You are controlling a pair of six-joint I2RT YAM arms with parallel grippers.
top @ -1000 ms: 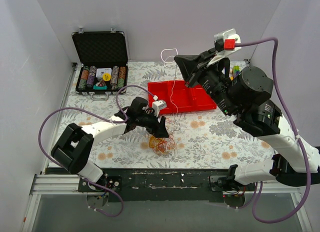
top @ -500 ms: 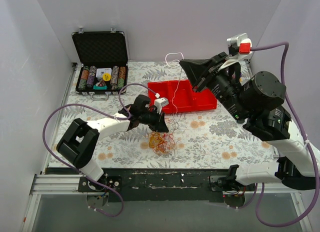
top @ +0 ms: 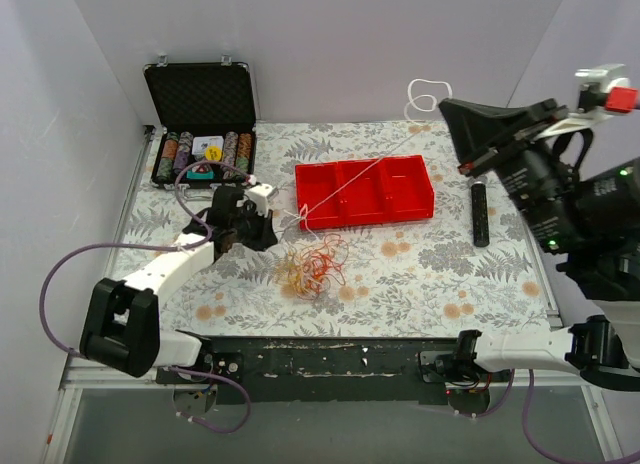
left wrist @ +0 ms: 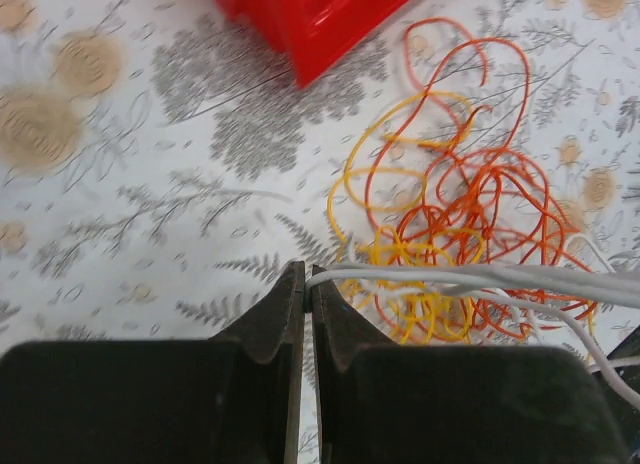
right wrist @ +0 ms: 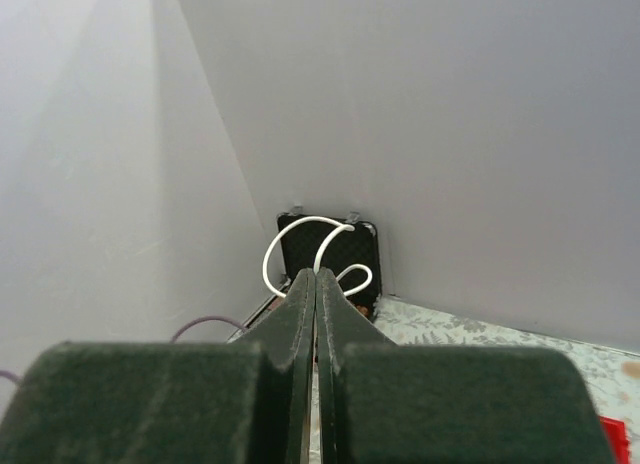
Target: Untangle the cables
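The cables lie as a red, orange-yellow and white tangle (top: 314,268) on the flowered table in front of the red tray; the left wrist view shows the same tangle (left wrist: 470,214) just right of the jaws. My left gripper (top: 268,236) is low, left of the tangle, and shut on a white cable (left wrist: 450,276) at its tips (left wrist: 306,276). My right gripper (top: 446,105) is raised at the back right, shut on the white cable (top: 360,174), which runs taut over the tray down to the tangle. A white loop (right wrist: 300,232) sticks out past the right fingertips (right wrist: 316,274).
A red tray (top: 412,206) with three compartments sits behind the tangle. An open black case (top: 200,94) of poker chips stands at the back left. A black stick-like object (top: 479,212) lies right of the tray. Walls close in on three sides.
My left gripper shut on a white cable and drew back to the left. The right arm swung right and up, pulling its white cable taut. The tangle loosened and spread.
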